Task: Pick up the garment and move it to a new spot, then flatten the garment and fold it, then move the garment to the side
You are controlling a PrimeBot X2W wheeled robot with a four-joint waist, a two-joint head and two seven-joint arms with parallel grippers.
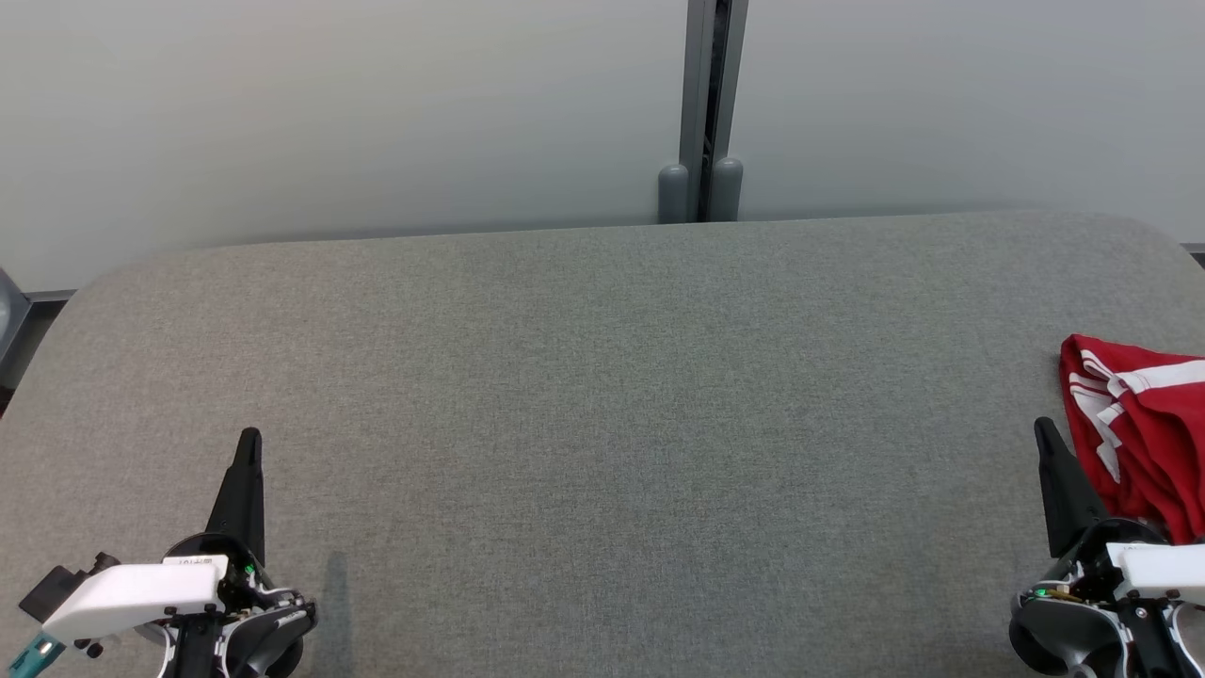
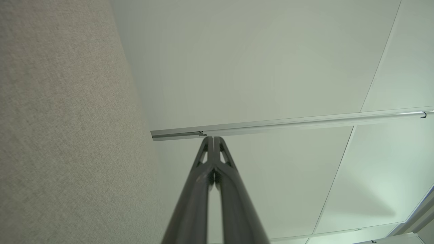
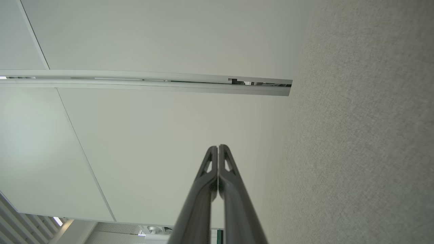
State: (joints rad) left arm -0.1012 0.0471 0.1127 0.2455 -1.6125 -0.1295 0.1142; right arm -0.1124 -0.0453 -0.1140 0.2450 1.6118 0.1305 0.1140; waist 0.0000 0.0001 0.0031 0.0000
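The garment (image 1: 1144,424) is red with white stripes and lies crumpled at the right edge of the grey fabric table (image 1: 602,395), cut off by the picture's side. My right gripper (image 1: 1043,426) stands just left of it near the front edge, shut and empty, fingers pointing away from me. In the right wrist view the right gripper (image 3: 218,146) shows both fingers pressed together. At the lower left, far from the garment, my left gripper (image 1: 249,435) is shut and empty. The left wrist view shows the left gripper (image 2: 212,138) with tips touching.
A pale partition wall (image 1: 339,113) with a grey metal post (image 1: 706,113) rises behind the table's far edge. The table has rounded far corners. A dark gap (image 1: 24,330) lies beyond its left side.
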